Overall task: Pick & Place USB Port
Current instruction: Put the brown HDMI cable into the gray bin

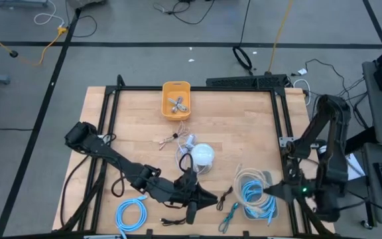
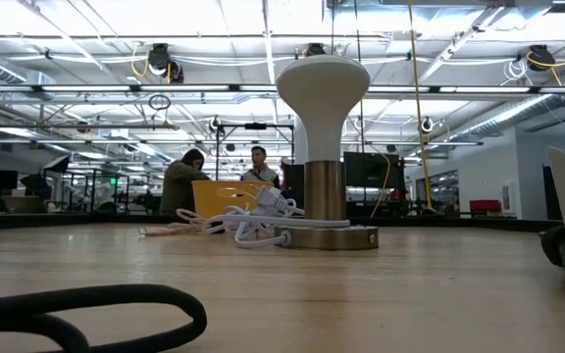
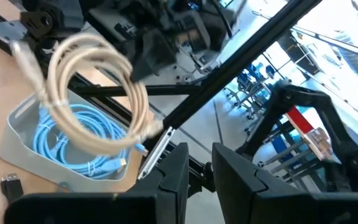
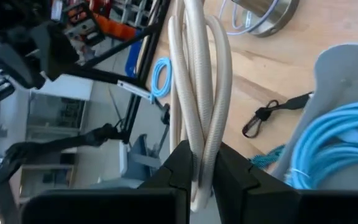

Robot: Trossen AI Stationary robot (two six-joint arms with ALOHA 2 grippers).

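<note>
A beige USB cable, wound into a coil [image 3: 92,93], hangs above a grey bin [image 3: 17,143] of blue cables [image 3: 86,137] at the table's near right. My right gripper [image 4: 202,158] is shut on the coil and comes in from the table's right edge [image 1: 274,192]. One plug end [image 3: 23,53] sticks out of the coil. My left gripper [image 3: 201,155] hovers near the table's front middle [image 1: 207,198], pointing at the bin. Its fingers stand a little apart with nothing between them. My right gripper pinches several strands of the coil [image 4: 199,134] together between its two fingers. The fingers come from the table's right, slanting a little down. The coil reaches out ahead of them, lifted clear above the bin.
A white mushroom-shaped lamp [image 1: 202,156] stands mid-table with white cable beside it. A yellow bin [image 1: 176,99] sits at the far edge. A loose blue cable [image 1: 131,214], black cables [image 1: 227,196] and a teal one [image 1: 229,214] lie near the front edge. A black frame [image 1: 280,119] borders the table.
</note>
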